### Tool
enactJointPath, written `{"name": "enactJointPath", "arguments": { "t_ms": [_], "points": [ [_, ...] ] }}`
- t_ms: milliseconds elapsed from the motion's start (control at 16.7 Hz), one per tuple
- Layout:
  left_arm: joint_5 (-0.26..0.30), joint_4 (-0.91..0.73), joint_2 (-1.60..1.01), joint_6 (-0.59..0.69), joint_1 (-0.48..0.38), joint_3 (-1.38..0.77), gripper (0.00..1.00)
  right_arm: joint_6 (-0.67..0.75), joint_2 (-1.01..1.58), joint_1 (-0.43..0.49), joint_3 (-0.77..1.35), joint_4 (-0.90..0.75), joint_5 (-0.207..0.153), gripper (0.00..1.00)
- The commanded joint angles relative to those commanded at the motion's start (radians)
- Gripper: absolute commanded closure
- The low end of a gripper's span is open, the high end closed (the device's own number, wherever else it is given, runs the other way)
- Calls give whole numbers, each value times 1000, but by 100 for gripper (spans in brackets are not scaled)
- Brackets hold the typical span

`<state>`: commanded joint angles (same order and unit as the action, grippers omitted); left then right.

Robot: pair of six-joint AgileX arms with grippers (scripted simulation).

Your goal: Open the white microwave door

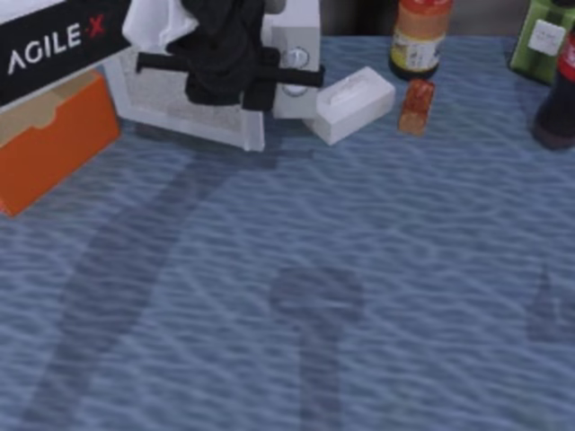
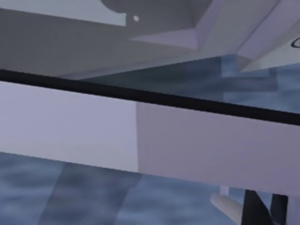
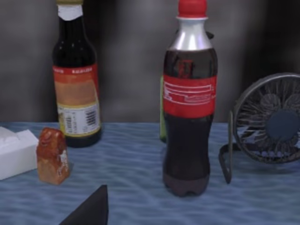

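My left gripper (image 1: 235, 70) hangs over the microwave (image 1: 292, 36), with the door (image 1: 193, 112) just under it, partly swung out. I cannot tell my grip there. If I pull sideways, the microwave may slide and push the carton (image 1: 354, 103) beside it.

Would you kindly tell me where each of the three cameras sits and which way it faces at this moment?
Top view: above the table, looking down; the left arm reaches over the white microwave, the left gripper at the door.
Left wrist view: on the left arm, pressed close to white panels, table below.
Right wrist view: on the right arm, level across the table at the cola bottle, sauce bottle and small fan; a dark tip of the right gripper.
Shared: top and right wrist views both show the orange figurine.
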<state>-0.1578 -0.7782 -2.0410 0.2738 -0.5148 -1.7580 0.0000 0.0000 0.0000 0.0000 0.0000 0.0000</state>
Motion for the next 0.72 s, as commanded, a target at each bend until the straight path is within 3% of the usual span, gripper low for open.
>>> {"name": "enactJointPath", "arguments": {
  "t_ms": [720],
  "points": [
    [67, 56, 91, -120, 25, 132, 100, 0, 0, 0, 0, 0, 0, 0]
  ]
}}
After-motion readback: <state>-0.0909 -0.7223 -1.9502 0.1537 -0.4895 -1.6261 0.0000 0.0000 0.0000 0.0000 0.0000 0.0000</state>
